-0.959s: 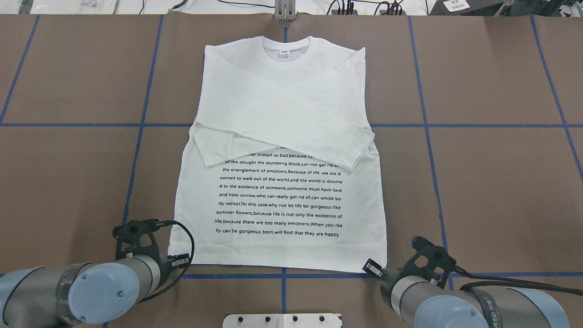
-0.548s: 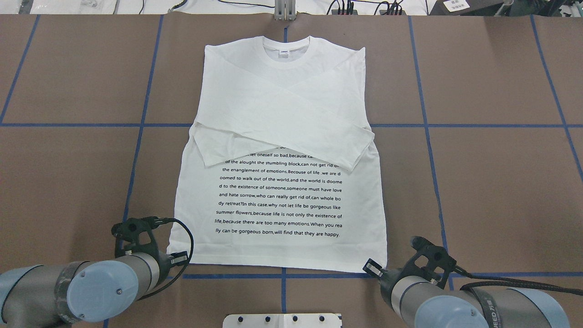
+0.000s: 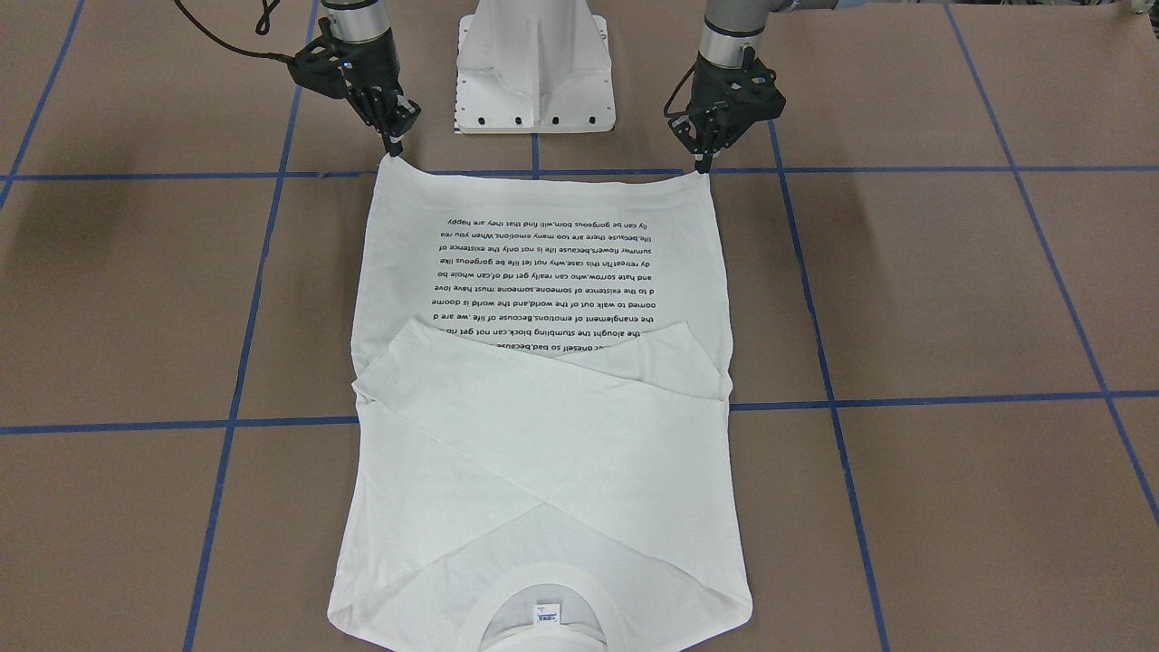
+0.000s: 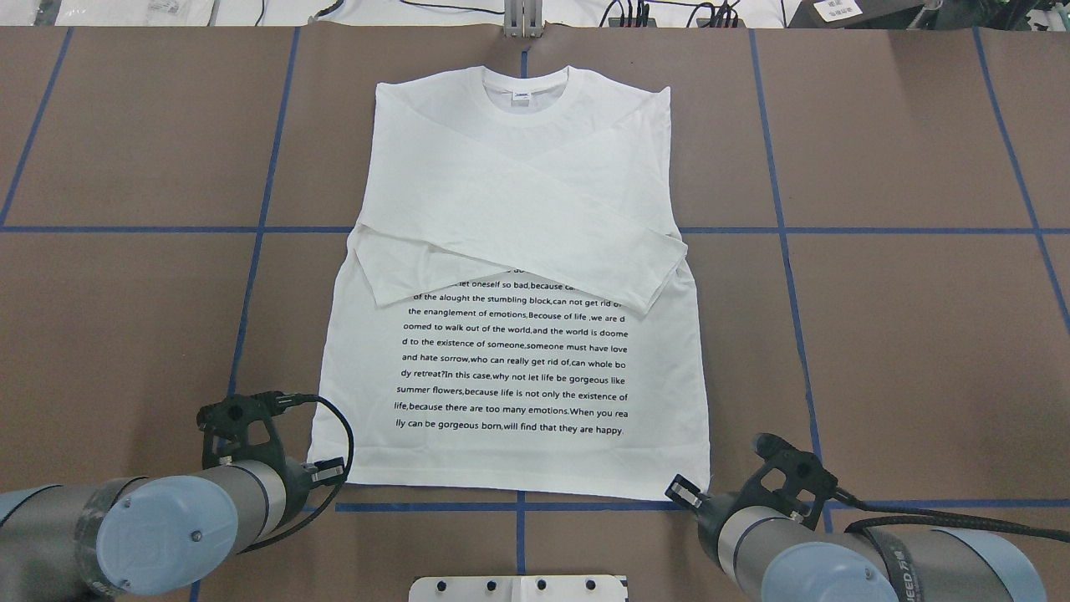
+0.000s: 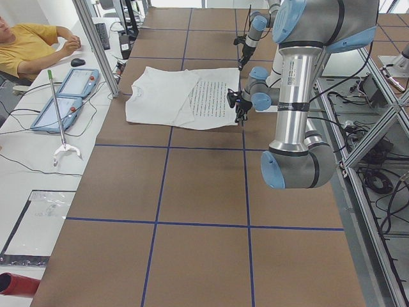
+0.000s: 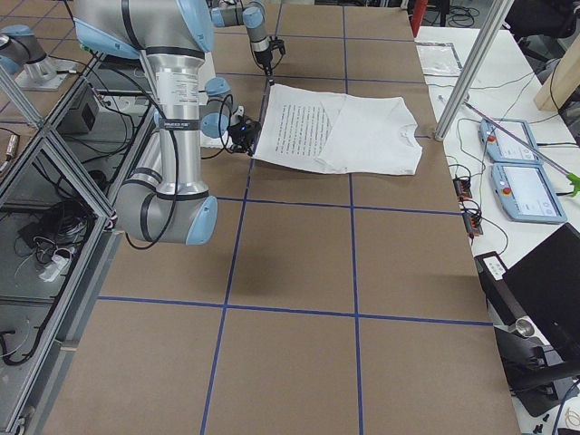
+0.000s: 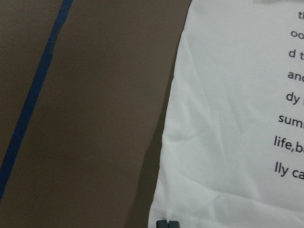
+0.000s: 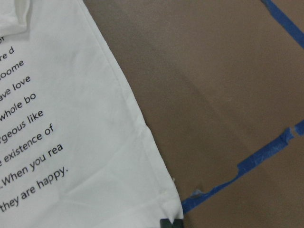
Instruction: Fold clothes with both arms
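Step in hand: grasping the hem corners, the start of the bottom-to-top fold. The white long-sleeved cotton shirt (image 4: pixel 518 209) lies flat, print up, mid-table on the brown table with blue tape grid (image 4: pixel 919 334). Its round collar (image 4: pixel 525 88) is on the far side and its hem is near the robot. Both sleeves are folded in and crossed over the chest, with the cuffs covering the top text lines. The block of small black text (image 4: pixel 514 359) fills the lower half.

The black two-finger left gripper (image 3: pixel 702 166) sits on the near left hem corner. The black two-finger right gripper (image 3: pixel 396 149) sits on the near right one. In the wrist views the fingertips are together on the cloth at each corner and the fabric puckers there, so both look pinched onto the shirt.

Next move, my read: raise both corners evenly and carry the hem far toward the collar without dragging the sleeves loose. The thin cotton will likely sag between the grippers.
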Motion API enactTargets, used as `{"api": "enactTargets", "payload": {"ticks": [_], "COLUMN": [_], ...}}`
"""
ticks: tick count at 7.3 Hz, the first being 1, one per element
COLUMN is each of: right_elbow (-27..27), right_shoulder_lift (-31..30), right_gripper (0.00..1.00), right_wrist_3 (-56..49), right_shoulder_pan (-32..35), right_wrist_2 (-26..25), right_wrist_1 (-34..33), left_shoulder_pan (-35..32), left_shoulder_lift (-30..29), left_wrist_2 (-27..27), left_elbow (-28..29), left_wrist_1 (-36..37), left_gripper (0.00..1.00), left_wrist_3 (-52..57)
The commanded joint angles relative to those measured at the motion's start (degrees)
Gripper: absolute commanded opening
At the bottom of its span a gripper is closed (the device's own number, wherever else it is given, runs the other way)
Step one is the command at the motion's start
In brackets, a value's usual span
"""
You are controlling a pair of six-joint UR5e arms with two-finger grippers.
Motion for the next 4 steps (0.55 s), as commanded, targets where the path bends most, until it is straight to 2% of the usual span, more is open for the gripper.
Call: {"api": "enactTargets", "payload": {"ticks": [1,2,4], "right_elbow": [2.74,4.40,10.54], "right_shoulder_lift": [-0.78,-1.57,-4.46], "right_gripper": [0.00,0.00,0.00], "right_wrist_3": [0.09,0.09,0.09], "right_shoulder_pan": [-5.50,-8.14,-10.09], "right_wrist_2": [-2.02,-2.82,-2.83], "right_wrist_1": [0.00,-0.96,-5.25], "left_shoulder_pan": [2.96,6.12,9.57], "left_shoulder_lift": [0.18,0.10,-0.08], "left_wrist_2": [-0.18,-0.27,-0.18], "left_elbow": [-5.53,-7.73,-8.98], "left_wrist_1": [5.16,7.88,8.17], "left_gripper": [0.00,0.00,0.00], "left_wrist_3": [-3.88,-7.04,-11.36]}}
